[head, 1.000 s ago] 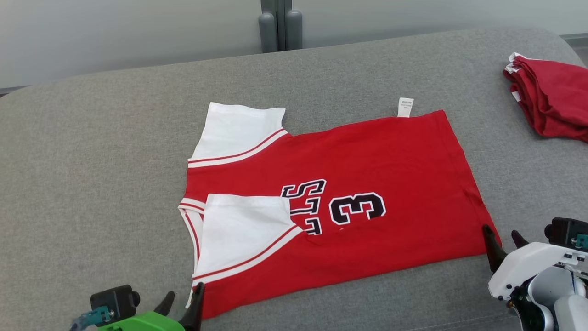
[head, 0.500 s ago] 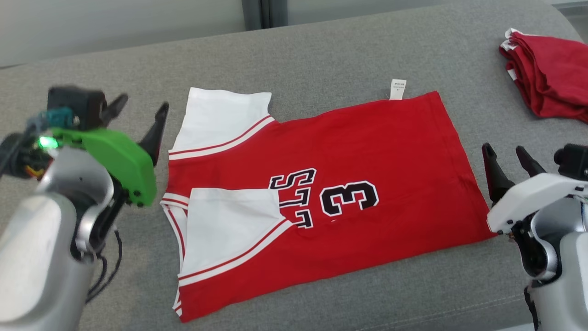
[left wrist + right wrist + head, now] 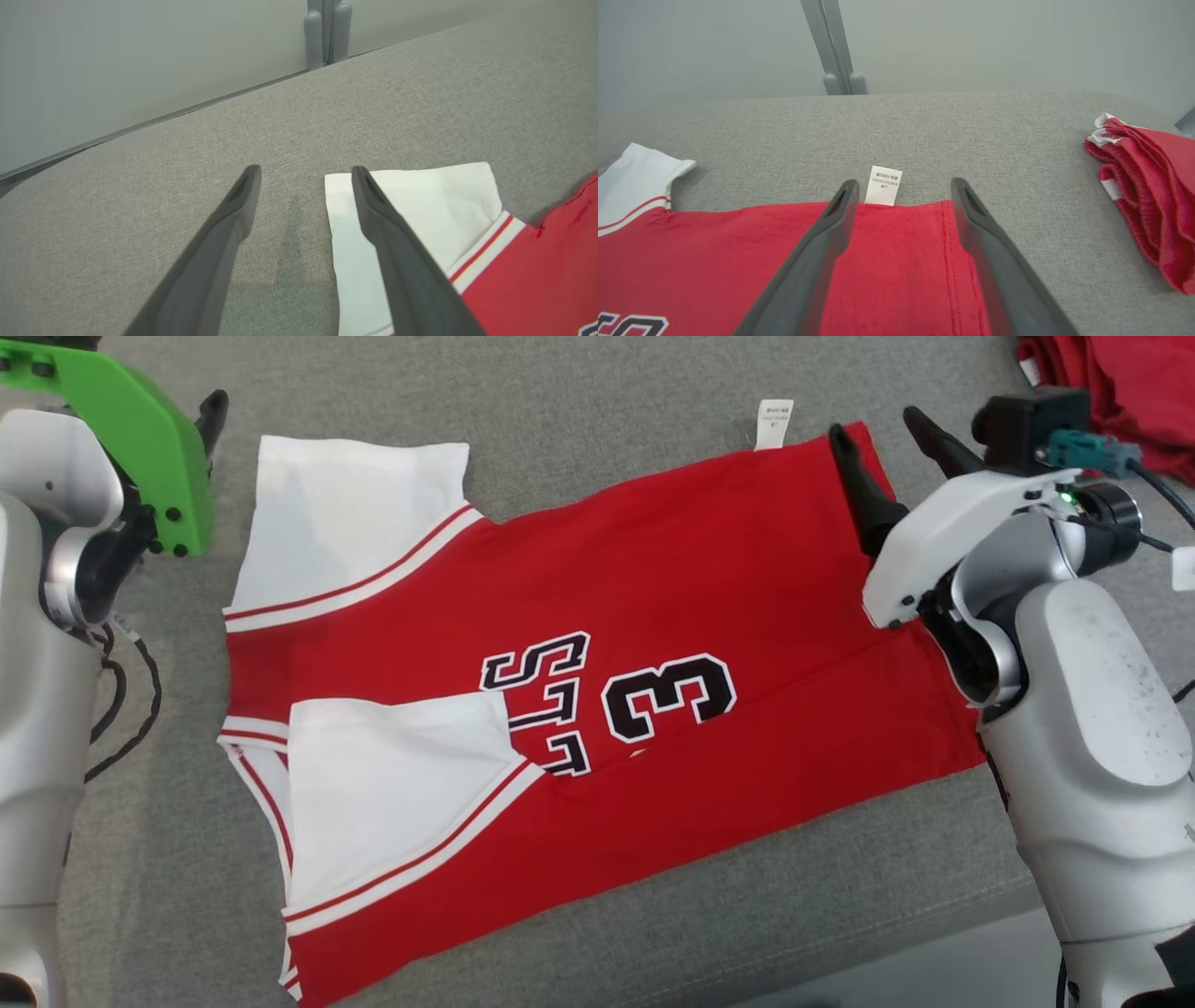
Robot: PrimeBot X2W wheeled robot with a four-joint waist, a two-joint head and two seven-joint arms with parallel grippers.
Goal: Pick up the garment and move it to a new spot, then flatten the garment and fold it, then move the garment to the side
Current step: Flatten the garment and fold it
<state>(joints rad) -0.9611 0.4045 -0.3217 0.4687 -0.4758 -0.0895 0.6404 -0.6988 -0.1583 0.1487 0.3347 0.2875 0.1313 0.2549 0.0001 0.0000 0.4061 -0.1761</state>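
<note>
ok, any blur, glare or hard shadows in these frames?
Head view: sharp, evenly lit, no glare on the jersey. Left wrist view: a faint soft shadow on the cushion beneath the left tool. Right wrist view: care label crisp, its print too small to read; the wide lens leans the grey post.

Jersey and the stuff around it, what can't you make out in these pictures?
- Care label, right wrist view: print too small to read.
- Lettering, head view: partly covered by the folded white sleeve.
- Red pile, head view: cut off by the top edge.
</note>
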